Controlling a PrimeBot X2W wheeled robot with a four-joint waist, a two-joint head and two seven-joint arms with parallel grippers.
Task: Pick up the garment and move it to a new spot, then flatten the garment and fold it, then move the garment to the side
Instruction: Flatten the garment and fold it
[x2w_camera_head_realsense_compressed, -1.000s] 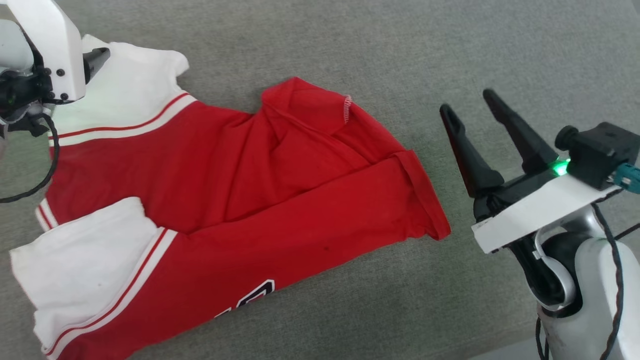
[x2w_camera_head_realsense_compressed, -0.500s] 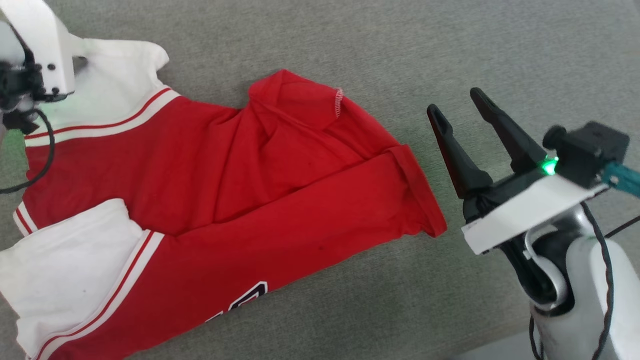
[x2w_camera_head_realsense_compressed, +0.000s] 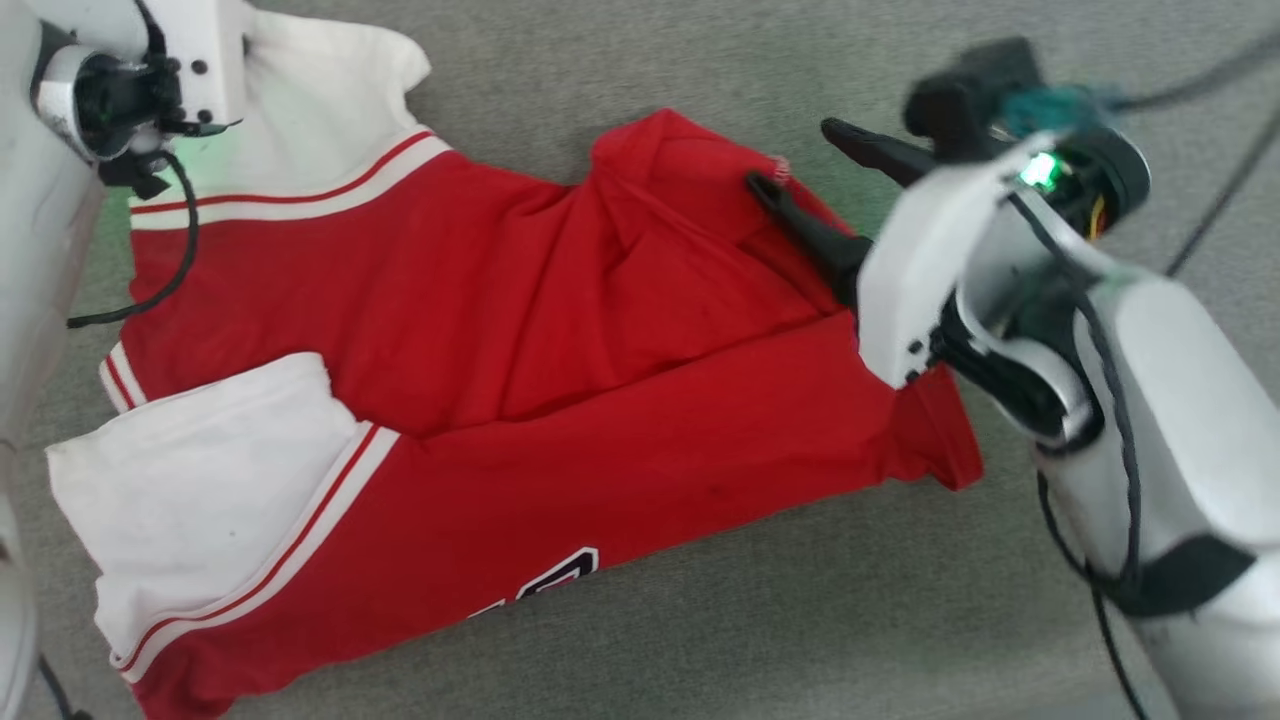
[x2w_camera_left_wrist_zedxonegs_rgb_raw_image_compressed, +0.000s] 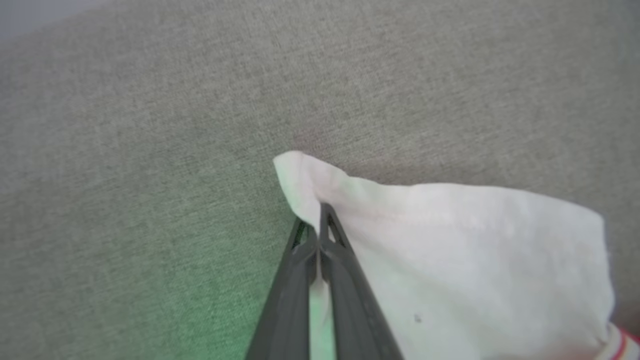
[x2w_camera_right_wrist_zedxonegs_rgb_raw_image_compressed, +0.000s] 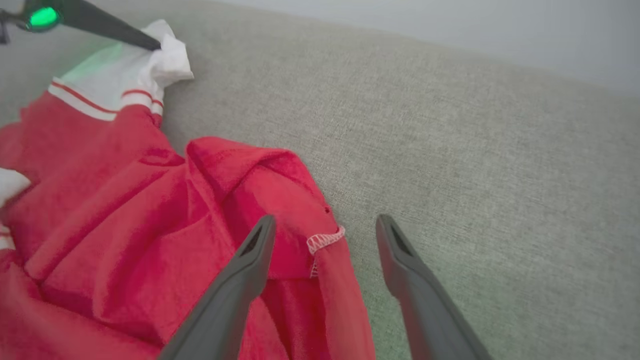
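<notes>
Now that my left gripper (x2w_camera_left_wrist_zedxonegs_rgb_raw_image_compressed: 316, 220) has closed, its two dark fingers pinch the corner of one white sleeve of the red jersey shirt with white sleeves and striped trim (x2w_camera_head_realsense_compressed: 560, 380); a second ago they stood wide. My right gripper (x2w_camera_right_wrist_zedxonegs_rgb_raw_image_compressed: 325, 222) has come from beside the hem to over the folded red hem corner, its fingers wide apart and gripping nothing. The shirt lies crumpled on the grey woven fabric surface (x2w_camera_head_realsense_compressed: 700, 620), away from its far edge. I judge that one hold is made, and the second must follow before lifting.
</notes>
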